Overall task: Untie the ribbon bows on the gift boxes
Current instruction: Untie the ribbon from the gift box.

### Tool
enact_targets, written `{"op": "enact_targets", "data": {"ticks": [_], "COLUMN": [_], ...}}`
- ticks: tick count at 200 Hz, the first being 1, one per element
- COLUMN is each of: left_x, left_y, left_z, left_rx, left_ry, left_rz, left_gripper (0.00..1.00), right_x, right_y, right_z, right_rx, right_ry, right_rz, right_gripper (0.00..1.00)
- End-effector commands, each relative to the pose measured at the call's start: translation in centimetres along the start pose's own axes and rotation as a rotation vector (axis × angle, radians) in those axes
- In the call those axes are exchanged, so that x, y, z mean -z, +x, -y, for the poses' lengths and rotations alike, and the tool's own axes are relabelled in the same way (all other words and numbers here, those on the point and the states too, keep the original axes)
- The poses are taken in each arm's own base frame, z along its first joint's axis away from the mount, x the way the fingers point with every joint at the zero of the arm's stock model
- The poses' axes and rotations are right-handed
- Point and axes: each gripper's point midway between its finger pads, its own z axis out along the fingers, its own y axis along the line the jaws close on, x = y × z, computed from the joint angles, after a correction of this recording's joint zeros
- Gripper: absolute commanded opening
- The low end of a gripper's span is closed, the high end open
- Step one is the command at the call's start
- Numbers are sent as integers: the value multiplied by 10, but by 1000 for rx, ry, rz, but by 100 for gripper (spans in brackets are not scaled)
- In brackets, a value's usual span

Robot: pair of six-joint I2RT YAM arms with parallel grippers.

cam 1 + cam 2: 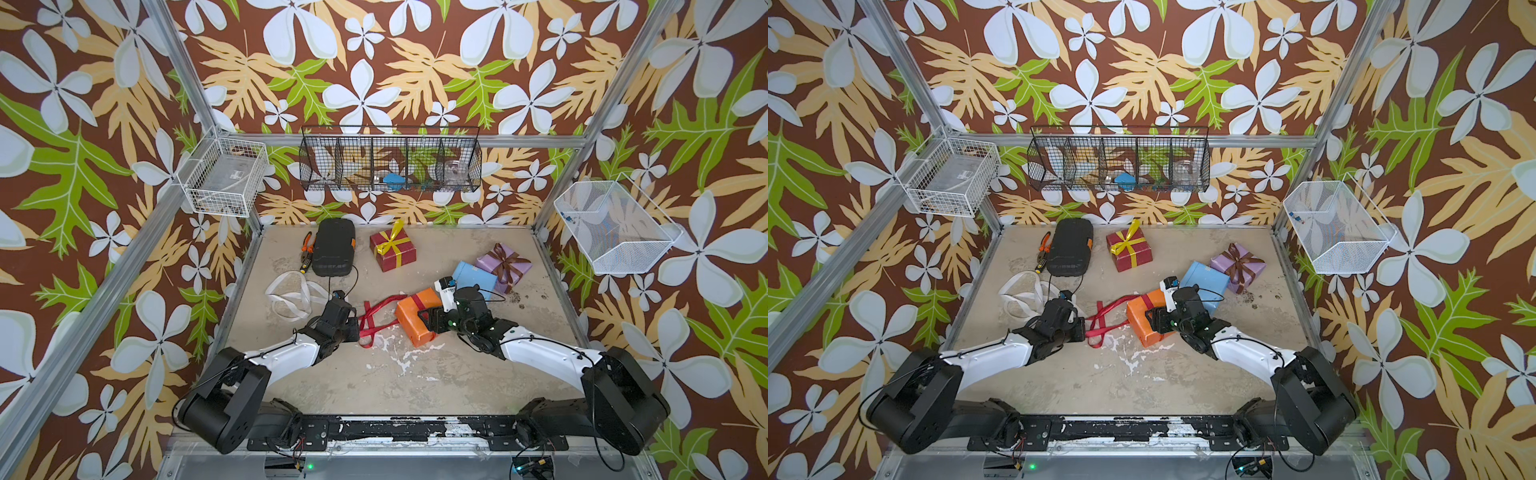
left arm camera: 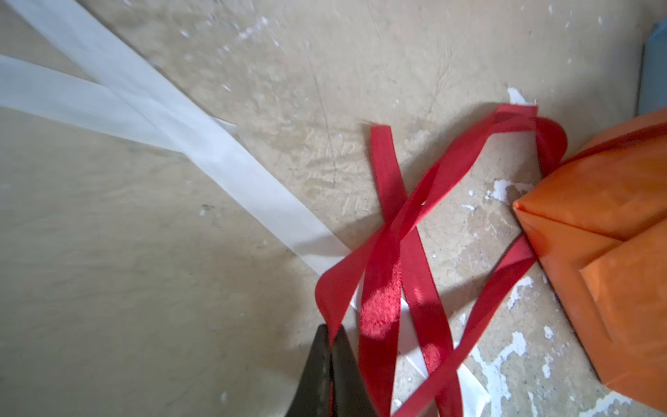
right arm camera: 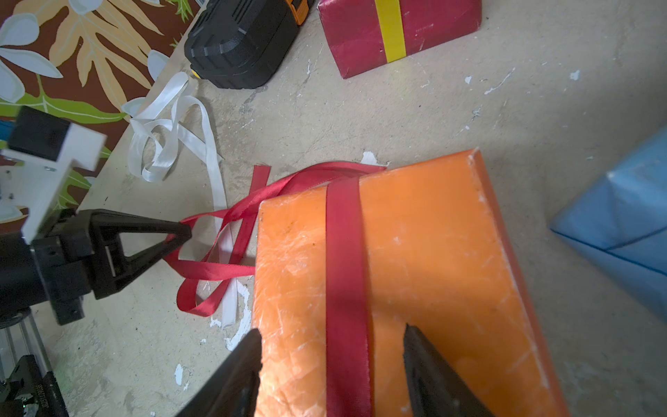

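We pinch the limp, slippery red ribbon (image 2: 382,274) near its fold in our clenched left gripper (image 2: 330,339) while our right gripper (image 3: 332,346), spread, straddles the orange box (image 3: 426,252) mid-table

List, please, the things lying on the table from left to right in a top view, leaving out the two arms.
White ribbon → screwdriver → black tool case → red ribbon → dark red box with yellow bow → orange box → light blue box → lilac box with brown bow.
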Motion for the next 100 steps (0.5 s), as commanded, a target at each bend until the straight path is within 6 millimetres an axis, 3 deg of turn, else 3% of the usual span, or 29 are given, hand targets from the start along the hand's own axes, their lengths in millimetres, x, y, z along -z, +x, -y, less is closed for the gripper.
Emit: {"op": "enact_targets", "data": {"ticks": [1,35,61,78,92,100], "left_x": [17,51,73,86,90,91], "left_y": [-32,-74,-79,-80,-80,-80], "left_z": [-17,-53,-87,-99,-95,-92], "left_rx": [37,186,313,375,375,369], "left_ry": [-89,-160,-212,-215,-174,-158], "left_rz": [154,345,448,514,539,539], "left_gripper": [0,0,0,28,38,49], "right_x": [-2,-2,-2,-2,-3,-3], "right_y": [10,14,16,16,16,17], "right_z": [6,9,10,9,10,10], "right_rx": [-13,-17,-17,-16,-14,-15], "right_ry": [22,33,35,36,37,37], "right_rz": [-36,-47,-53,-51,-54,-56], "right_gripper": [64,64,64,64,64,64]}}
